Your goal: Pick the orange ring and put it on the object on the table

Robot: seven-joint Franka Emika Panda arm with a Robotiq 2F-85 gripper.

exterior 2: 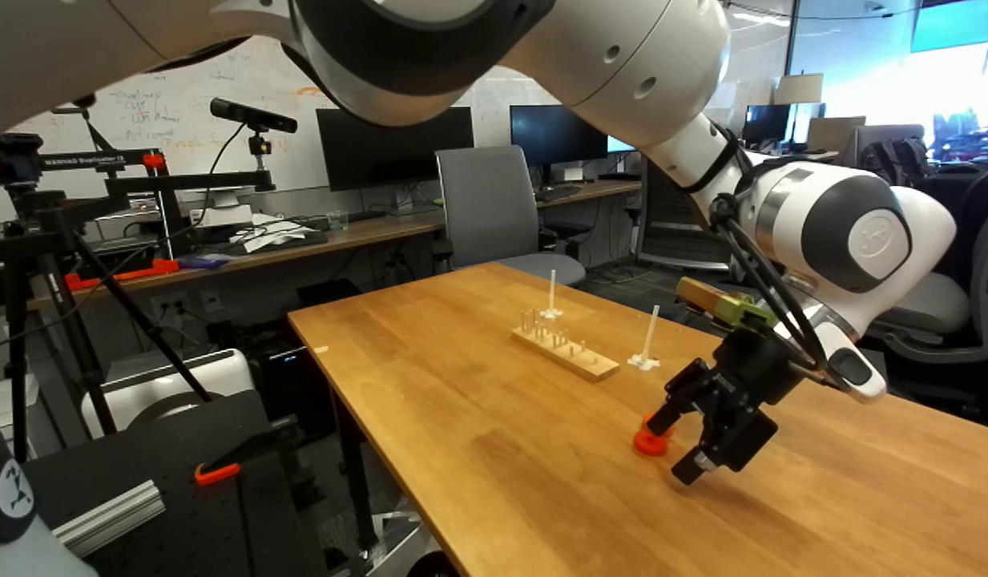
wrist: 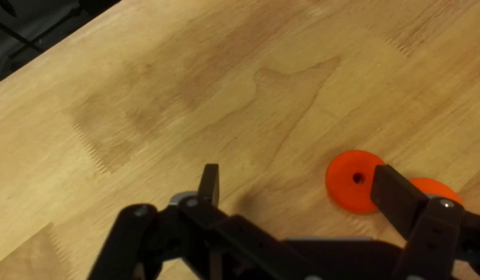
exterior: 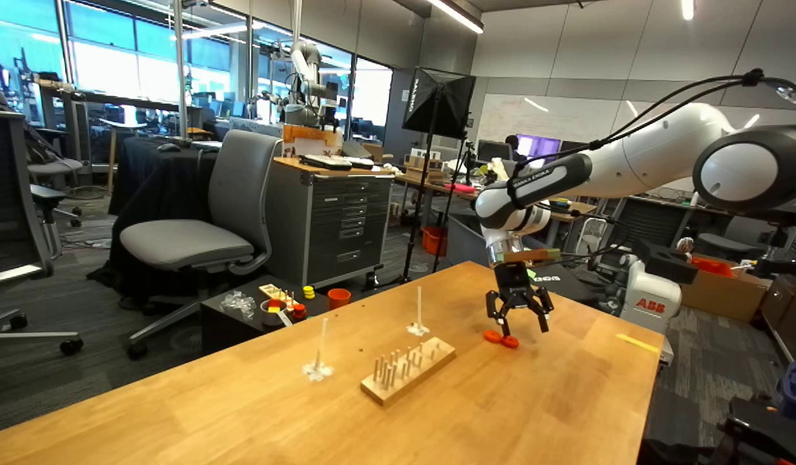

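We see the black two-fingered pincer (exterior: 525, 329) low over the pale brown wooden bench (exterior: 565, 394), right of centre in an exterior view, its fingers (wrist: 397, 200) spread well apart and nothing clamped between them. The small, flat, round orange ring (wrist: 436, 187) lies on the bench at the lower right of the wrist view, just beside a small, flat, round red-orange piece (wrist: 348, 186) with a hole in its middle. One finger covers much of it and the two hues run close, so we call it the ring only as the likelier reading.

The coming move turns on the finger at the right of the wrist view: the red-orange piece shows mostly on its inner side, the orange ring on its outer side. The ring thus lies outside the spread, and we judge that the pincer should shift toward the right edge of that frame to straddle it. Being round, it has no long axis to match; its close neighbour could get in a finger's way.

The flat, pale, rectangular wooden pegboard (exterior: 412, 372) sits at lower centre in an exterior view, well apart from the pincer, not yet bearing the ring.
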